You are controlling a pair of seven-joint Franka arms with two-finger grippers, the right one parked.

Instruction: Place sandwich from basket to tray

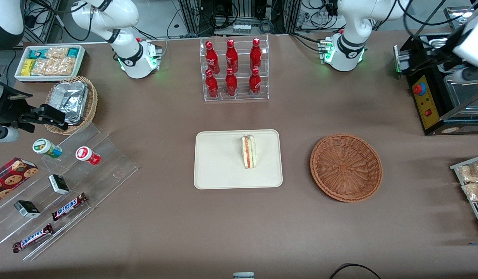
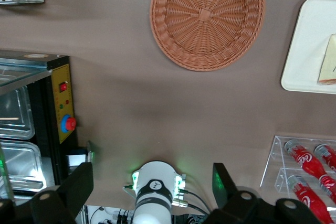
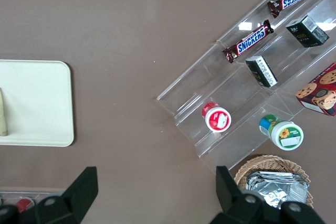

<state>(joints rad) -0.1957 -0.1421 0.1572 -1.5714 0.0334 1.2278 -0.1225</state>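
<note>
- The sandwich [image 1: 248, 151] sits on its side on the tray [image 1: 219, 162], in the half closer to the basket [image 1: 346, 167].
- Basket's beside the tray on the worktop [image 1: 239, 224], nothing in it.
- The gripper [image 2: 152, 192] hangs up high over by the working arm's end, fingers spread wide, holding nothing.

front view: high above the table's near edge, facing steeply down over the whole brown table [image 1: 153, 232], both arm bases farthest away.
left wrist view: high, facing down past the open gripper [image 2: 152, 190] at the basket [image 2: 207, 19].
right wrist view: high, facing down on the acrylic steps [image 3: 247, 77].
shared: the tray [image 1: 219, 162] [image 2: 310, 51] [image 3: 37, 103] in all three; the basket [image 1: 345, 167] in front and left wrist.
</note>
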